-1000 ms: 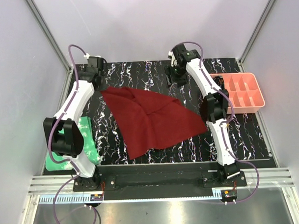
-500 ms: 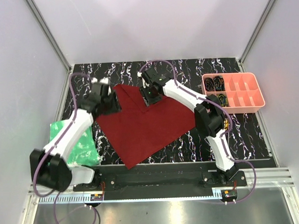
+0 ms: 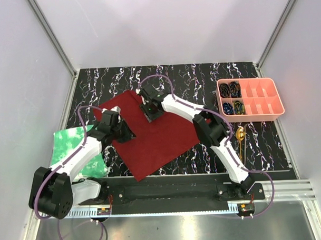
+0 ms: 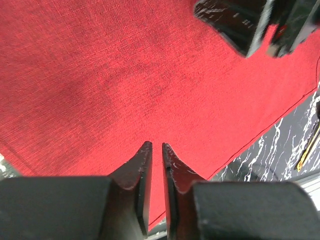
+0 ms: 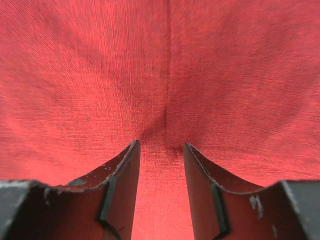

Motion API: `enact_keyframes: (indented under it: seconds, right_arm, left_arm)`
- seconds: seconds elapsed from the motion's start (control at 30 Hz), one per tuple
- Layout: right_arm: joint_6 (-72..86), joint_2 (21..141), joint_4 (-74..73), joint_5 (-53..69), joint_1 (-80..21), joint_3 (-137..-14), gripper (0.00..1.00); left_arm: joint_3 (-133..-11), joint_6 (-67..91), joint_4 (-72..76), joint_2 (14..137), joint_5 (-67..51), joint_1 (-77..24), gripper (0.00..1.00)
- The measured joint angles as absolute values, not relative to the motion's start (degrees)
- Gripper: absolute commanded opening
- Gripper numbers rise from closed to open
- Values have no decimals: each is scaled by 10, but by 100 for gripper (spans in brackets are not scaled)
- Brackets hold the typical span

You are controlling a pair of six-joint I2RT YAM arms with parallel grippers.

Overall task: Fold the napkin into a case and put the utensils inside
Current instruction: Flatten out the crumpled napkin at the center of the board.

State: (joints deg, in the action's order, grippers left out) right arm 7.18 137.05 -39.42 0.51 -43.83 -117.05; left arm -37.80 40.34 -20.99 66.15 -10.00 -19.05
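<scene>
The left tool (image 4: 156,146), fingers nearly pressed together, and the right tool (image 5: 161,145), fingers slightly spread, both sit over the flat napkin (image 3: 150,133). Right of both, beyond its edge, the utensils (image 3: 240,141) lie on the table (image 3: 201,76).

the bench (image 3: 201,74) has a black top veined with white marbling, set inside a booth of plain pale lavender-grey walls (image 3: 167,25) that meet it on the far side and on both flanks. slim metal posts (image 3: 52,37) run along the two far corners of the booth. along the near edge lies a black bar (image 3: 168,192), then a silver aluminium rail (image 3: 169,206) with slots, and below that a brushed metal surface (image 3: 180,230) catching a soft glare. the light is even and diffuse, with no hard shadows.
</scene>
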Motion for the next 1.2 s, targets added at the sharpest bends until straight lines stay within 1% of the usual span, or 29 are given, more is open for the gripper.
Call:
enact_keyframes:
  seconds: [0.23,0.3,0.47,0.5,0.53,0.6,0.67,0.7,0.73,0.83,0.9,1.0,1.2]
  right_arm:
    - [62,1379,-400,-36,-458,-1177,42]
    - [60,1380,-402,-48,-459,-1177,41]
    - [52,1384,-403,-90,-460,-1177,37]
    - [50,1384,-403,-96,-461,-1177,29]
    - [47,1385,-403,-101,-462,-1178,24]
    - [39,1387,-403,-109,-463,-1181,18]
    - [35,1389,-404,-115,-465,-1185,17]
    - [34,1389,-405,-116,-465,-1187,8]
    - [34,1389,-406,-120,-465,-1187,4]
    - [30,1389,-415,-139,-465,-1197,3]
    - [28,1389,-418,-150,-465,-1206,6]
    - [26,1389,-419,-162,-465,-1213,0]
    - [21,1389,-428,-181,-464,-1235,0]
  left_arm:
    - [-343,419,-181,678,-105,-196,10]
    - [-338,421,-179,678,-105,-196,6]
    - [-327,430,-170,678,-103,-196,2]
    - [-324,432,-169,678,-102,-196,1]
    - [-322,435,-169,678,-101,-196,1]
    - [-319,438,-171,678,-98,-196,1]
    - [-317,440,-171,678,-95,-196,0]
    - [-314,441,-171,678,-92,-196,0]
    - [-313,441,-172,678,-90,-196,0]
    - [-312,441,-176,684,-84,-196,0]
    - [-312,441,-176,689,-83,-196,0]
    - [-311,440,-178,698,-83,-196,0]
    - [-311,438,-178,703,-87,-196,0]
